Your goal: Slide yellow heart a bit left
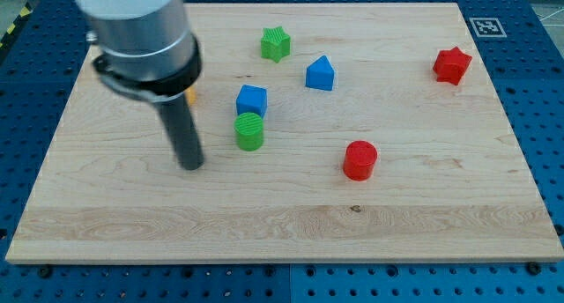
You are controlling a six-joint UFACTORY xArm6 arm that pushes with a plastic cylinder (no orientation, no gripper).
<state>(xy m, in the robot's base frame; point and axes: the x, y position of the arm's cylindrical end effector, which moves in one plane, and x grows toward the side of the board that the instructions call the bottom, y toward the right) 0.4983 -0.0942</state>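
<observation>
Here my tip (pixel 191 166) rests on the wooden board (pixel 282 224), toward the view's left, at the end of a straight dark rod (pixel 182 131) that hangs from a grey cylindrical arm body (pixel 141 34). The rod has no jaws and grips nothing; it is just a bare pushing end, and it touches no block.

The yellow heart (pixel 190 96) is almost wholly hidden behind the arm. Only a thin yellow-orange sliver shows at the right edge of the dark collar, above the tip and toward the view's top, so its heart shape cannot be made out here. Whether it touches the rod I cannot tell.

Just to the view's right of the tip stands a green cylinder (pixel 249 131), near but apart from it. A blue cube (pixel 251 100) sits right behind the cylinder, seeming to touch it. Farther toward the top lie a green star (pixel 276 44) and a blue block (pixel 320 74) with a peaked top. A red cylinder (pixel 359 159) stands right of centre, and a red star (pixel 452 65) lies near the top right.
</observation>
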